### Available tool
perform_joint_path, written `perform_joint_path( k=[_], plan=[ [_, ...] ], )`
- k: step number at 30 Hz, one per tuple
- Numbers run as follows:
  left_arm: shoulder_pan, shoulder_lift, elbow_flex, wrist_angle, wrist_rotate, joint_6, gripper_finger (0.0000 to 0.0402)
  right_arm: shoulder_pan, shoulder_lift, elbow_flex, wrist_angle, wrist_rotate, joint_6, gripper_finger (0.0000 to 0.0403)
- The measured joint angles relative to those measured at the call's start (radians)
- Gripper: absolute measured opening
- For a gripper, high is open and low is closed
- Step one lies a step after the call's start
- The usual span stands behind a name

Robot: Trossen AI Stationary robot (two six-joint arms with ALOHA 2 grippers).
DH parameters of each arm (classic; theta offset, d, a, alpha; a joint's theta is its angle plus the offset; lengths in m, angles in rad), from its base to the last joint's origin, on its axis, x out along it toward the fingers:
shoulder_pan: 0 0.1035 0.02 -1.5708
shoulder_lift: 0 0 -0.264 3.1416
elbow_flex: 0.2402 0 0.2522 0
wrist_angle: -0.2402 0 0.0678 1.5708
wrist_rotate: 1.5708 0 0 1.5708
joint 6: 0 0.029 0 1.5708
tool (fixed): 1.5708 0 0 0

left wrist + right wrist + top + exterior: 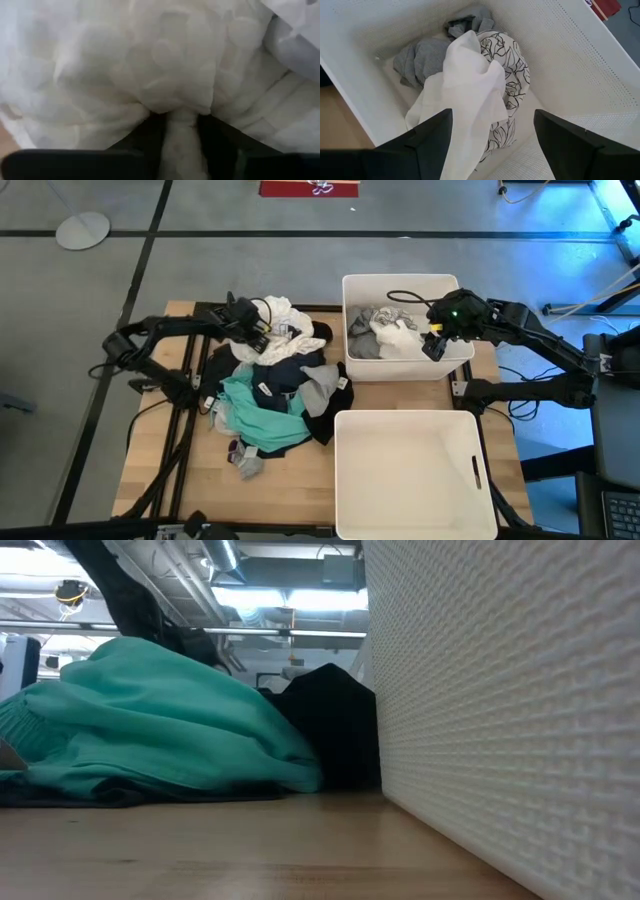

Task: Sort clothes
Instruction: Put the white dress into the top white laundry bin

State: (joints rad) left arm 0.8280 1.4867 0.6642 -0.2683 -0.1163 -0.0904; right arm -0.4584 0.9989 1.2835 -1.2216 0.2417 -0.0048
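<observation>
A heap of clothes [275,390] lies on the table's left half: teal [255,415], navy [285,370], grey and black pieces. A cream, textured garment [290,320] rests on the heap's far end. My left gripper [255,332] is down on that cream garment [160,65], closing on a ridge of it. My right gripper [437,340] hangs open above the far white bin [400,278]. That bin holds grey pieces [420,57], a plain white cloth [465,85] and a white cloth with a black leaf print [512,70]. My left gripper has a raised fold of the cream garment [181,131] between its two fingers [145,142]. It comes slanting down from the table's left side. The rest of the garment lies slack on the far end of the heap.
A second white bin [405,470] stands at the near right, its textured wall [500,710] close beside the teal [150,720] and black [330,720] pieces. Bare wood [160,470] shows at the near left.
</observation>
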Motion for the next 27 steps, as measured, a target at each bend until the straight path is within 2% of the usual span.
perform_joint_path(
  k=[5, 7, 11, 15, 21, 27],
  plan=[
    [-0.004, 0.006, 0.001, 0.003, -0.001, 0.025, 0.0026, 0.0, 0.0, 0.0, 0.0, 0.0, 0.0, 0.028],
    [-0.015, -0.015, -0.001, -0.007, -0.006, 0.043, 0.0011, 0.0, 0.0, 0.0, -0.001, 0.0, 0.0, 0.028],
    [-0.035, -0.101, 0.015, -0.059, -0.052, 0.046, 0.0009, 0.0, 0.0, -0.001, -0.004, 0.0, 0.0, 0.028],
    [-0.067, -0.241, 0.037, -0.069, -0.07, 0.046, 0.0006, 0.0, 0.0, -0.003, -0.007, 0.0, 0.0, 0.028],
    [-0.122, -0.452, 0.054, -0.051, -0.074, 0.055, 0.0004, 0.0, 0.0, -0.003, -0.005, 0.0, 0.0, 0.028],
    [-0.175, -0.609, 0.054, 0.003, -0.073, 0.094, 0.0003, 0.0, 0.0, -0.003, 0.03, 0.0, -0.003, 0.028]
  ],
)
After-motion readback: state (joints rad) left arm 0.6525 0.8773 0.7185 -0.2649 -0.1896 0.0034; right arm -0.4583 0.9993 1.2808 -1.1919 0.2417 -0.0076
